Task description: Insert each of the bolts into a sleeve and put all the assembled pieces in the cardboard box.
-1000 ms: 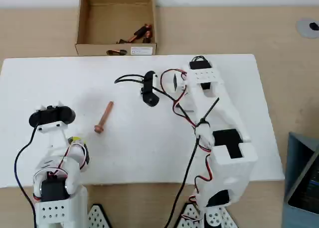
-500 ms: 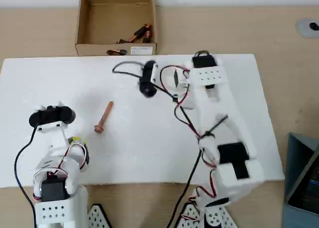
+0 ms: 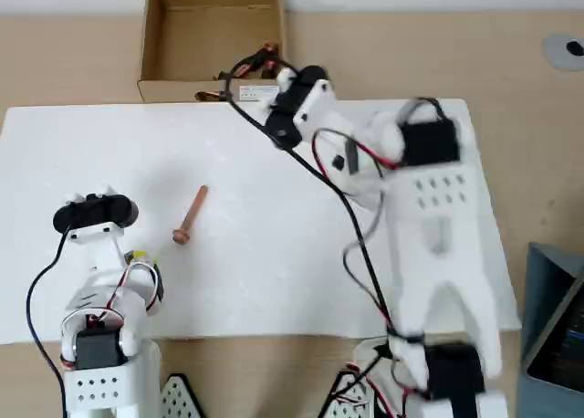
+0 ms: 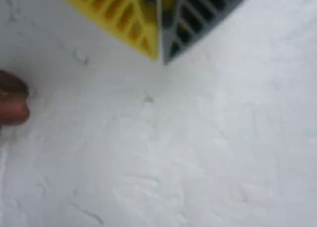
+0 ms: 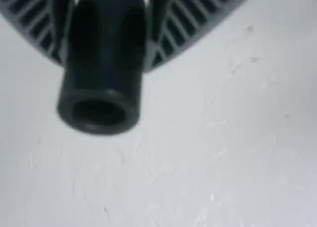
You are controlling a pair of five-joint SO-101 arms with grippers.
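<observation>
One bolt (image 3: 192, 215): lies loose, unsleeved
Right gripper (image 5: 106, 28): clamps black sleeve (image 5: 101, 88), presumably for it
Left gripper (image 4: 161, 41): pinched closed, empty

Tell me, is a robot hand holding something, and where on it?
The right gripper holds a black sleeve, pinched by its sides, with the open end sticking out. The left gripper is shut on nothing.

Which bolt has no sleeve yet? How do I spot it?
Look at the big white mat. On its left half lies a thin copper-brown metal bolt. Unlike the pieces in the brown cardboard box, it lies alone and bare.
</observation>
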